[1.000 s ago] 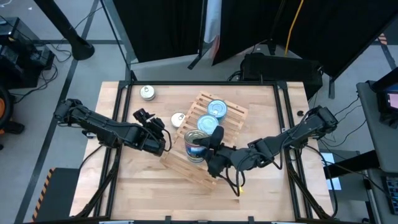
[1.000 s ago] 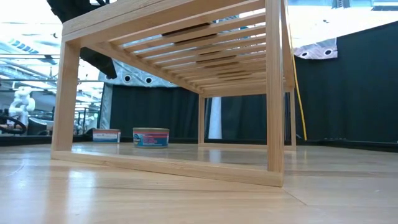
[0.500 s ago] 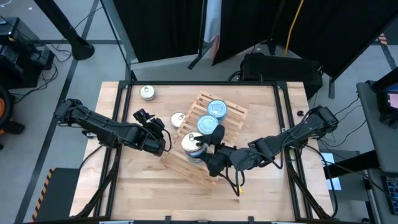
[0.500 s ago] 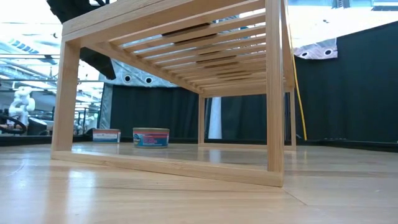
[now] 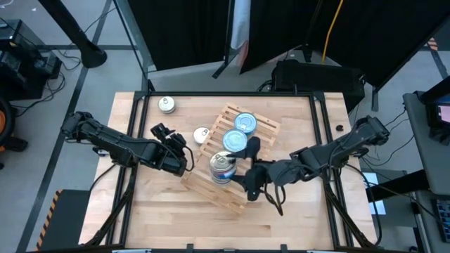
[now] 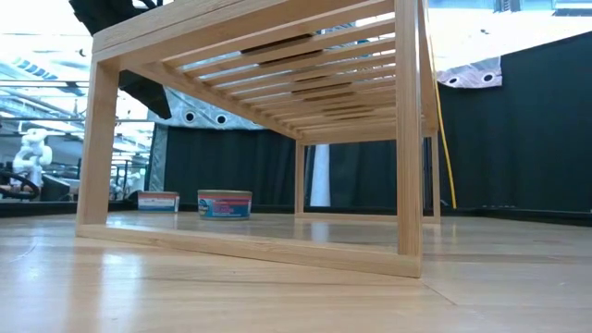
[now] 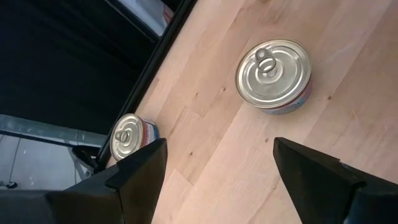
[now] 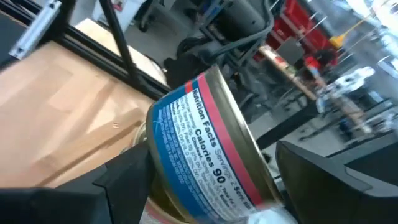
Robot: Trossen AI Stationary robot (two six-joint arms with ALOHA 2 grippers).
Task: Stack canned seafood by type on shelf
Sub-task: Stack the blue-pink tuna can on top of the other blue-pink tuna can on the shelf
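Observation:
The shelf [image 5: 219, 193], a light-wood slatted rack, stands askew mid-table. Two blue-topped tins [image 5: 245, 123] [image 5: 234, 142] rest on its slats. Toward its near end stands a silver-topped tin [image 5: 223, 166] with a blue and red label [image 8: 205, 149], seemingly on top of another tin. My right gripper [image 5: 249, 167] is open at that tin, its fingers on either side of it. My left gripper [image 5: 169, 135] hangs open over the table left of the shelf, above two silver pull-tab tins [image 7: 273, 73] [image 7: 129, 135] that lie flat on the tabletop.
In the high view, one loose tin [image 5: 202, 135] lies on the table beside the shelf's left edge and another [image 5: 166, 105] near the far left corner. The low view looks under the shelf's frame [image 6: 398, 139] to a tin [image 6: 224, 204] on the table beyond.
My right gripper has opened, let go of the silver-topped tin, rolled about its own line and drawn back toward the table's right edge. The tin, tilted in the fingers with its label side showing a second ago, now stands upright on the shelf with its top up.

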